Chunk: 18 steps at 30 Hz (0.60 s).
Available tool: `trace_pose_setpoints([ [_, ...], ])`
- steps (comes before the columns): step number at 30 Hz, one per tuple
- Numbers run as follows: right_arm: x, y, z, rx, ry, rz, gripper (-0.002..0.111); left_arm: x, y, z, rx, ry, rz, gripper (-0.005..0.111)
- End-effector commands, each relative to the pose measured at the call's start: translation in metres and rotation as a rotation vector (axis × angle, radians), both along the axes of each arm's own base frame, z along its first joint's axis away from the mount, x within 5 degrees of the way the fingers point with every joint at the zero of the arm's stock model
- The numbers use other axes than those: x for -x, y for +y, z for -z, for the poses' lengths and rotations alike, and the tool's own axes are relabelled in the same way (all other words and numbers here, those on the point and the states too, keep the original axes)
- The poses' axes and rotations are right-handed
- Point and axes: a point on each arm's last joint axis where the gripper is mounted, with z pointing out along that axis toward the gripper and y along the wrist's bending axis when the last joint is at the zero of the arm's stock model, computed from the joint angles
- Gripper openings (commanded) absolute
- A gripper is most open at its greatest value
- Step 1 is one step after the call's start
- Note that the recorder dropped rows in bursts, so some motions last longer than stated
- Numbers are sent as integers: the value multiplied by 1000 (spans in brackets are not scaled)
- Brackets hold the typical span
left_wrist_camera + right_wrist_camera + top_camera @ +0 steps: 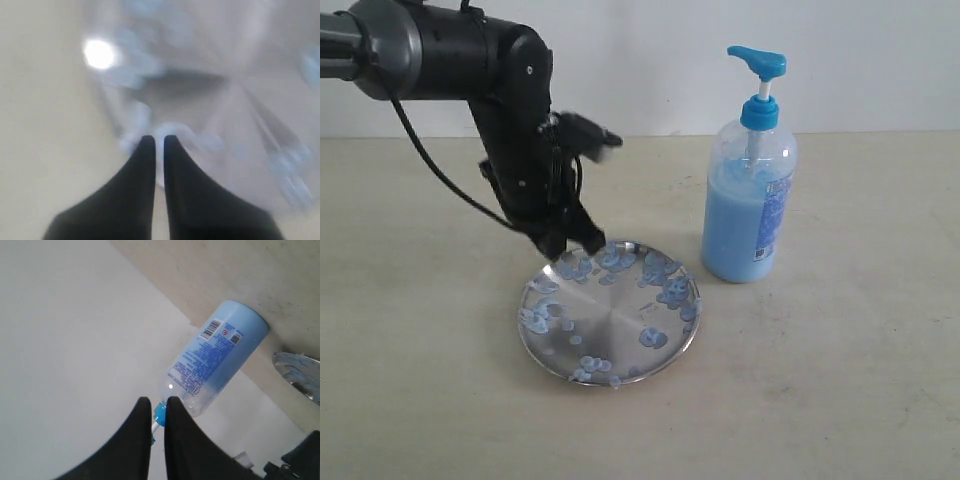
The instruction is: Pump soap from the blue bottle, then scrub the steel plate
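Observation:
The steel plate [610, 330] lies on the table, spotted with pale blue soap [660, 275] blobs. My left gripper [575, 245] points down at the plate's far left rim, its tips on or just above the soapy surface. In the blurred left wrist view the left gripper [158, 140] is shut to a thin slit over the plate [240, 100], with a pale smear at its tips. The blue bottle [750, 200] stands upright to the right of the plate, pump head [758, 62] raised. My right gripper [158, 401] is shut and empty, away from the bottle [215, 355], and out of the exterior view.
The beige table [860, 380] runs back to a white wall [640, 60]. The left arm's black cable [430, 160] hangs to its left. An edge of the plate [295, 372] shows in the right wrist view.

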Motion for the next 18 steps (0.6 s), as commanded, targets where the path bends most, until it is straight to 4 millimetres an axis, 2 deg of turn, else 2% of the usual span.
trace_pose_setpoints([
  [1,0,0,-1,10,-5,-1,0,-22,-9,-21,261,-216,-331,4],
  [3,0,0,-1,10,-5,-1,0,-12,-26,-20,397,-104,-192,4],
  [5,0,0,-1,10,-5,-1,0,10,-45,-17,520,65,114,4],
  [7,0,0,-1,10,-5,-1,0,25,-49,-15,556,202,282,4],
  [9,0,0,-1,10,-5,-1,0,27,-39,-9,431,240,263,4],
  [10,0,0,-1,10,-5,-1,0,21,-28,-6,299,185,231,4],
  [13,0,0,-1,10,-4,-1,0,-13,14,-8,-159,-166,3,4],
  [14,0,0,-1,10,-4,-1,0,-24,26,-14,-236,-287,-116,4],
  [16,0,0,-1,10,-4,-1,0,-31,29,-21,-192,-365,-165,4],
  [18,0,0,-1,10,-4,-1,0,-25,10,-22,31,-283,-56,4],
])
